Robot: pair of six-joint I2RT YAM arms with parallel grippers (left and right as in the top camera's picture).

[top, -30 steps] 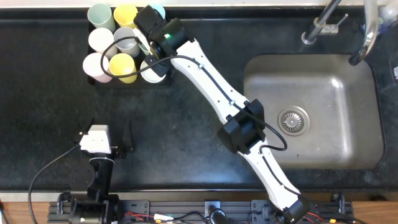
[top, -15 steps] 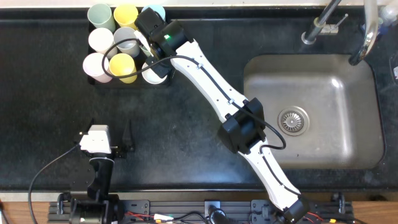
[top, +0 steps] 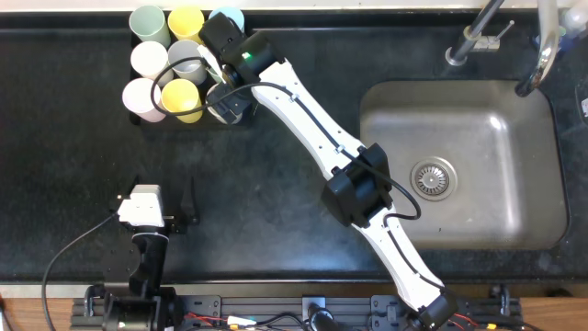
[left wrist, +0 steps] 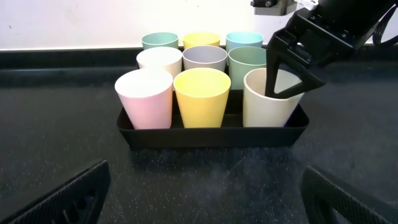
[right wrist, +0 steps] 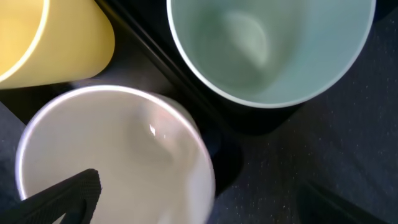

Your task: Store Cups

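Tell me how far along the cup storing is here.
Done: nine cups stand in the black tray, a full three-by-three grid. In hand: the open right gripper straddles the rim of the cream cup at a corner, so it looks just placed. Left: probably only pulling clear; the left gripper sits open, apart.

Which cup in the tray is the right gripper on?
The cream cup at the tray's near right corner, beside a yellow cup. The right gripper straddles its rim, one finger inside; no other cup has a finger in it.
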